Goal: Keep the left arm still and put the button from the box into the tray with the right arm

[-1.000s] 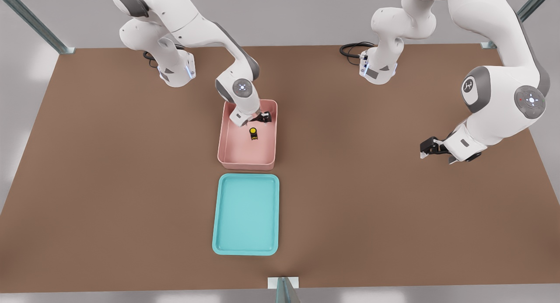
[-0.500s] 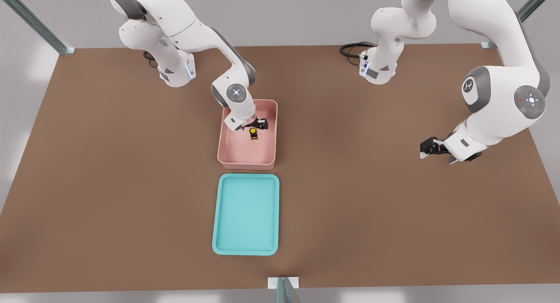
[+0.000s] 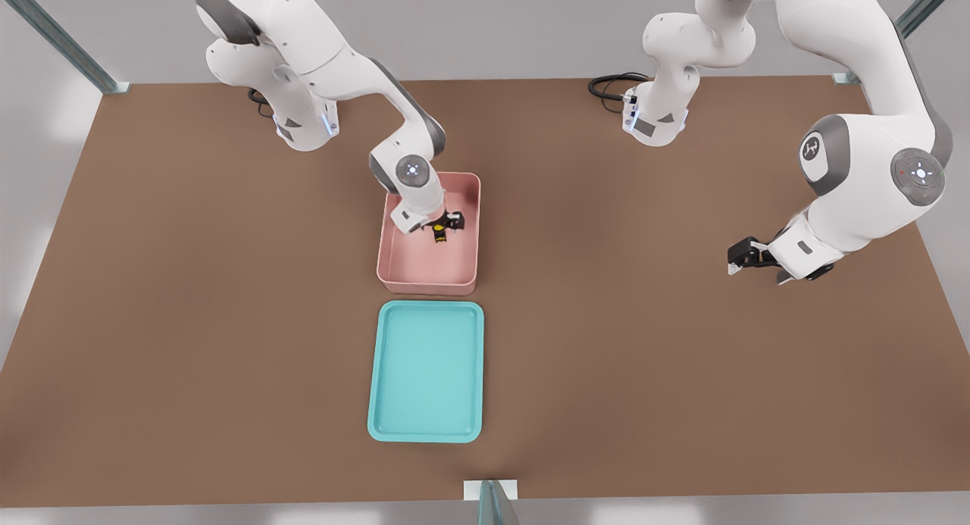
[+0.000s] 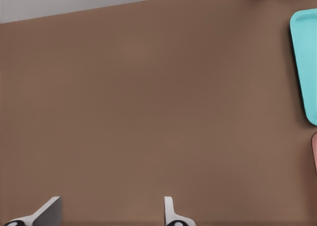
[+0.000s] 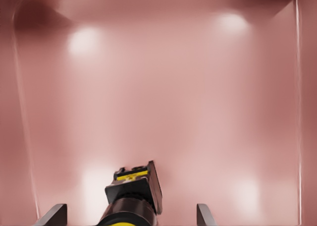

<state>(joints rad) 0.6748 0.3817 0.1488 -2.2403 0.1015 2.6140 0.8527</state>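
Black two-finger gripper [image 3: 442, 223] down inside the box [image 3: 394, 271], fingers spread wide with one pad [image 5: 53, 216] on either side of the button [image 5: 131, 198], not yet touching it, nothing held. Matte black, blunt-tipped fingers under a white wrist housing on the right arm [image 3: 333, 63], smooth white shells with grey joint caps. Button resting on the box floor near the middle, squarish black body with a thin yellow stripe, round yellow cap mostly hidden beneath the gripper in the front view. Pale pink box, smooth glossy plastic, tall walls, rounded corners, soft light spots on the floor. Just in front of it, apart by a narrow gap, shallow turquoise tray [image 3: 383, 426], low rim, rounded corners, nothing in it. Flat brown matte table [image 3: 189, 320] under both. Compared with a second ago: gripper lower and moved from the box's far wall to directly over the button, yellow cap then fully visible and now largely covered; button, box and tray in the same spots.
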